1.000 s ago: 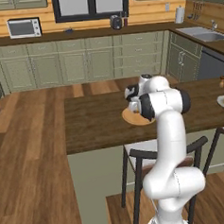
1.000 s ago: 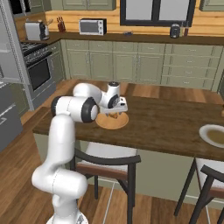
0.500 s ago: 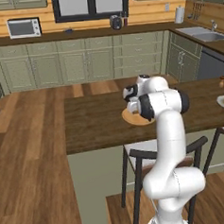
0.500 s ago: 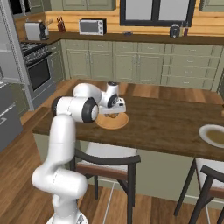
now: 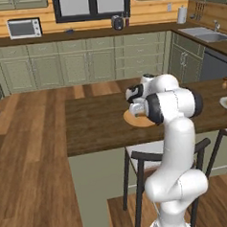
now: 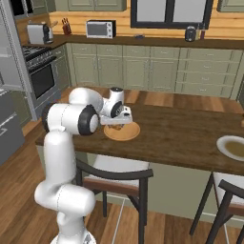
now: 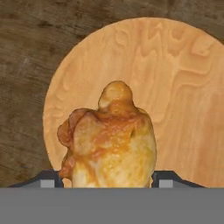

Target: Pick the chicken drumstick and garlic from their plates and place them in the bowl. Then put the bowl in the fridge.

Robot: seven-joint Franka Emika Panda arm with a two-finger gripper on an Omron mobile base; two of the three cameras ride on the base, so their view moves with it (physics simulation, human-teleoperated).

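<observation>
The claw (image 7: 109, 177) sits low over the wooden plate (image 7: 175, 87) on the desk (image 6: 190, 136), clamped on the drumstick (image 7: 109, 140), so the pick is underway; next comes a pull back towards the arm's base.

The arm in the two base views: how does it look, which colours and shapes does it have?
The arm is glossy white, built of thick rounded tube segments with bulging elbows. Dark grey to black round caps mark its joints. No cables or markings are visible. The tool is a small white block with dark parts; in the hand view its finger tips look dark grey.
</observation>
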